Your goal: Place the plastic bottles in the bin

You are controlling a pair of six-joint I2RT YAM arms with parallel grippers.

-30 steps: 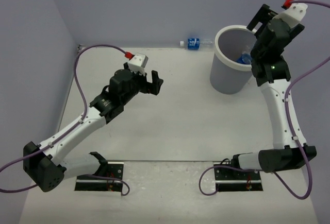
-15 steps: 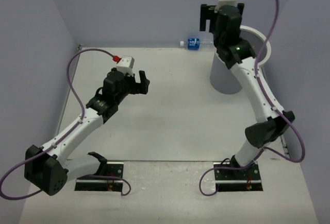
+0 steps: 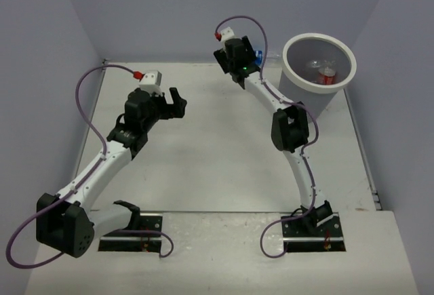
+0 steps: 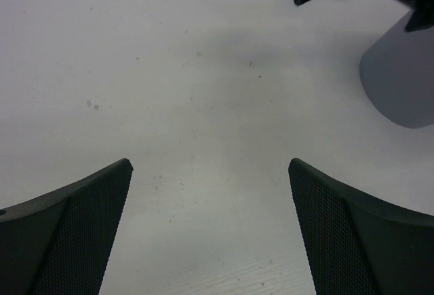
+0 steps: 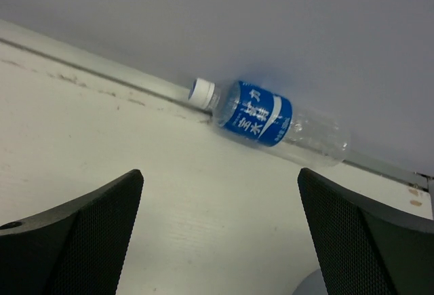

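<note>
One clear plastic bottle (image 5: 264,115) with a blue label and white cap lies on its side against the back wall; the right gripper partly hides this bottle (image 3: 259,55) from above. My right gripper (image 5: 220,176) is open just short of it, nothing between its fingers, and in the top view the right gripper (image 3: 237,56) sits left of the bin. The white bin (image 3: 319,89) stands at the back right, with a red can (image 3: 327,76) inside. My left gripper (image 4: 210,166) is open and empty over bare table, left of centre as the left gripper (image 3: 178,102) appears from above.
The back wall runs right behind the bottle, and side walls close in the table. The bin's grey wall (image 4: 400,78) stands just right of the bottle. The right arm stretches from its base across the table's right half.
The right arm has swung left from above the bin and come down by the bottle at the back wall. The left arm has drawn back a little to the left.
</note>
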